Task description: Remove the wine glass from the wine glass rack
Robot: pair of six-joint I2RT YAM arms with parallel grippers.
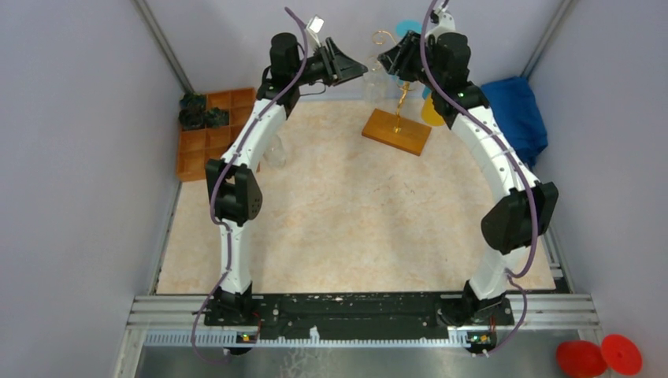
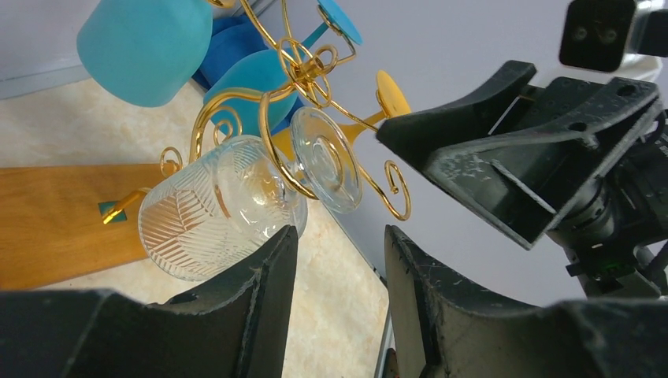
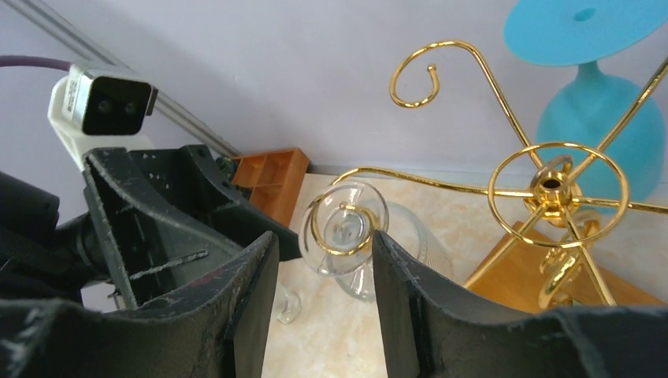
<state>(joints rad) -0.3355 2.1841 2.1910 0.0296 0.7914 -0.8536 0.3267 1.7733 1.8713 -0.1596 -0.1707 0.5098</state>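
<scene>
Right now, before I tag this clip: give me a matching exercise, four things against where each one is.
Things:
1 clear wine glass
2 wooden base
3 orange tray
4 blue cloth

Places, seen from the top camera:
A far left
B hung on the wine glass rack
C far right
D far middle

Pairs: 1-B, 2-D, 3-A, 4-C

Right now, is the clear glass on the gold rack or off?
On it: the wine glass hangs, stem through a curled arm of the wine glass rack, foot above.
</scene>
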